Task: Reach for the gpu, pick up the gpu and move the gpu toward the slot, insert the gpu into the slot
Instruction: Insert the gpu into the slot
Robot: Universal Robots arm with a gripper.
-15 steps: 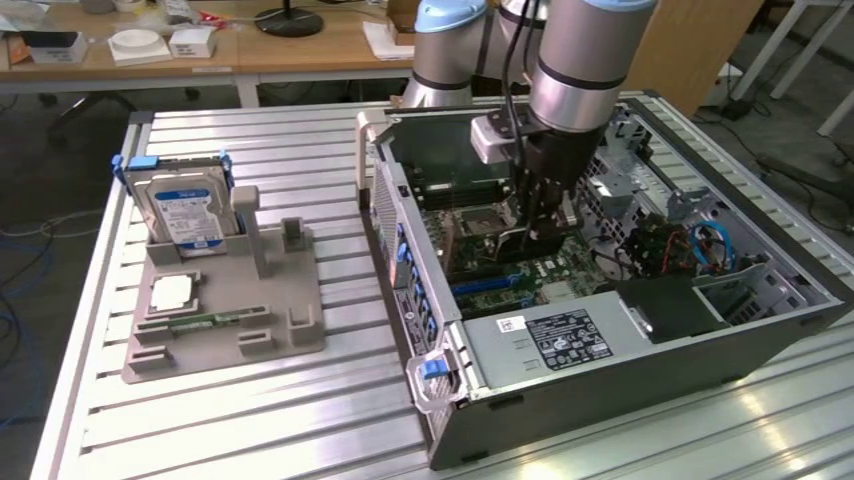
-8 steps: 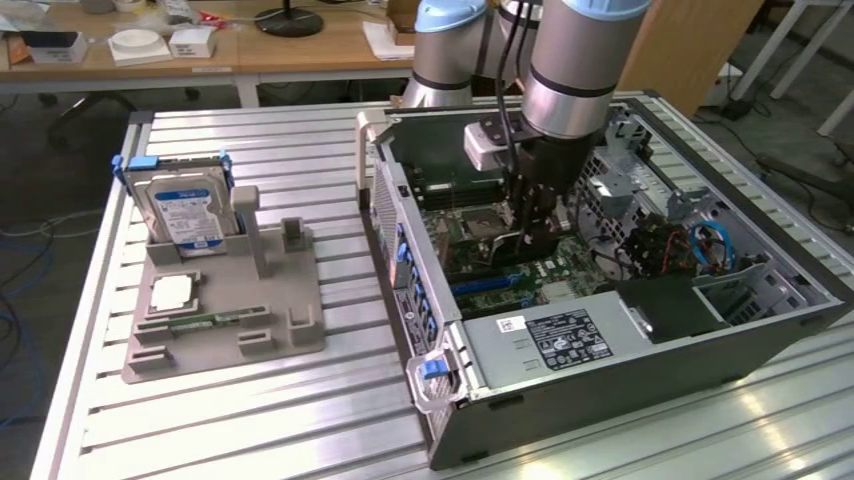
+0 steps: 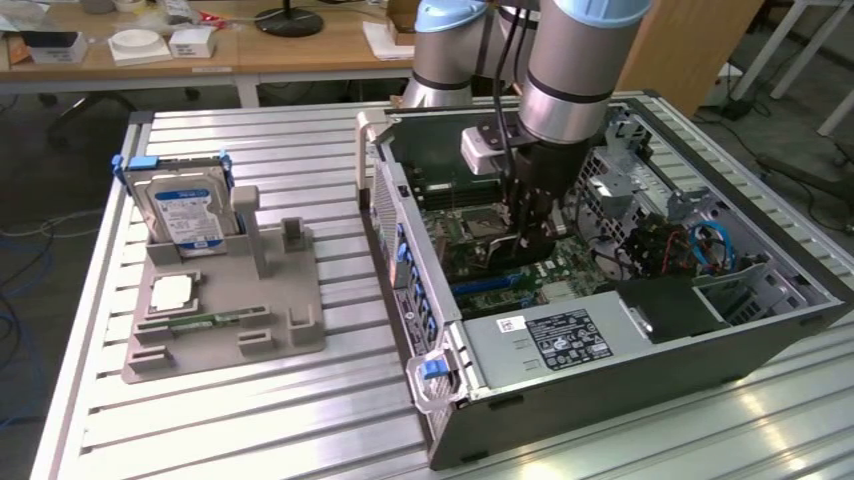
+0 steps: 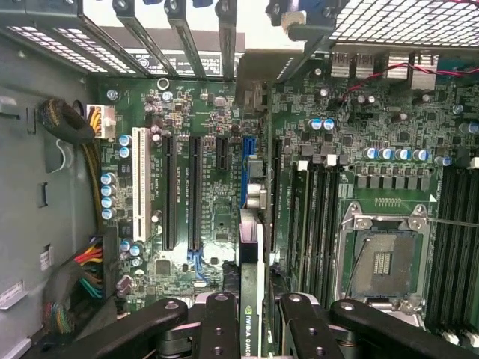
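Hanging inside the open case (image 3: pixel 641 345), the gripper (image 4: pixel 256 329) is clamped on the gpu (image 4: pixel 253 269), with its fingers (image 4: pixel 218 329) pressed against either face of the card, which shows edge-on in the wrist view. The gpu sits along the line of the blue slot (image 4: pixel 249 153) on the motherboard (image 4: pixel 217 202), though I cannot tell whether the two touch. The socket (image 4: pixel 383 262) lies near. Well apart, on the exterior view's left, a hard drive (image 3: pixel 187 210) stands upright in a grey stand (image 3: pixel 227 335).
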